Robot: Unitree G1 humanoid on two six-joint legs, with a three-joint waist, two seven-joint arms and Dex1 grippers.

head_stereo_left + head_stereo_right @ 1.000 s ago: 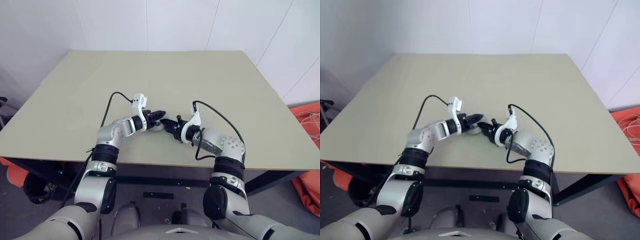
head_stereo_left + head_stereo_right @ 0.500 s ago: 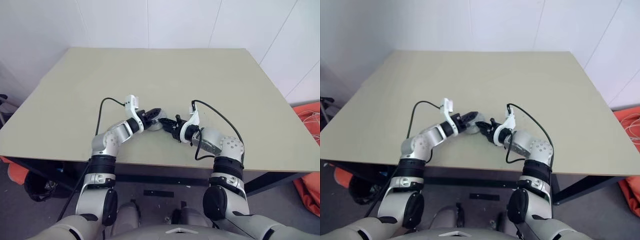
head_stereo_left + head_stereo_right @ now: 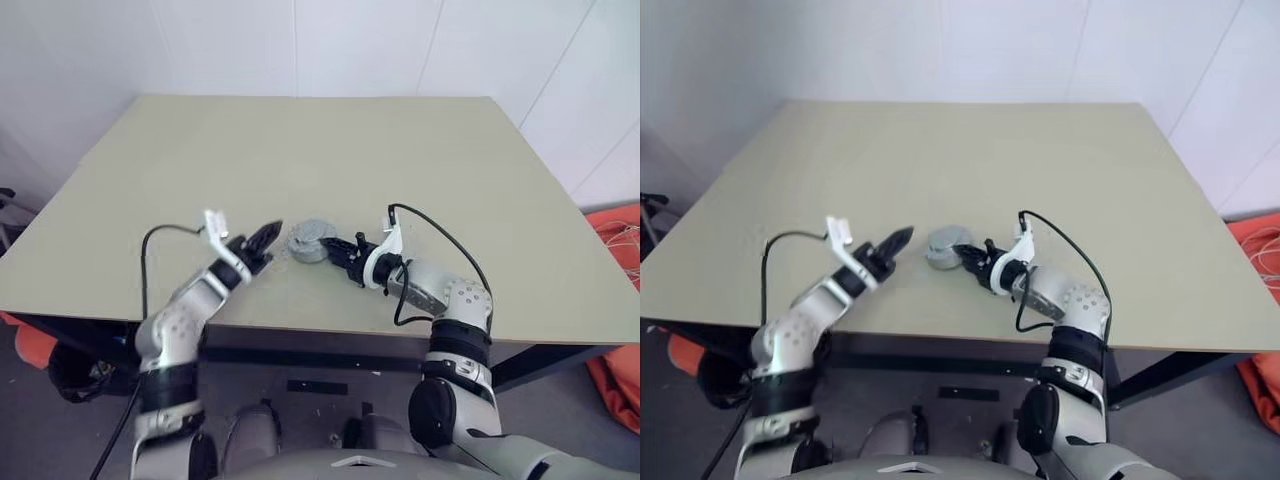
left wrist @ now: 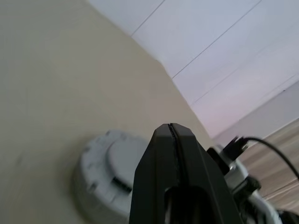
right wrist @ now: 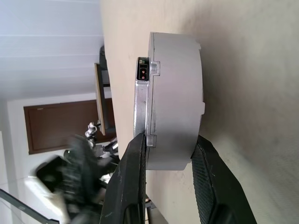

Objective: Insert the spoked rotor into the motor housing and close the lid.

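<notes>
No legible text, label, brand, number or sign is found in any view. On the side of the motor housing point(image 5: 173, 100) a small dark recessed port point(image 5: 143, 70) with two tiny red dots is seen, but no characters can be made out on it or beside it.

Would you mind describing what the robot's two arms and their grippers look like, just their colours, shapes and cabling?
Both arms are built of rounded silver-grey shells joined by black segments. Each wrist carries a white bracket, and a thin black cable loops from it back along the forearm. The left gripper and the right gripper each end in two short black fingers that taper towards the tips.
</notes>
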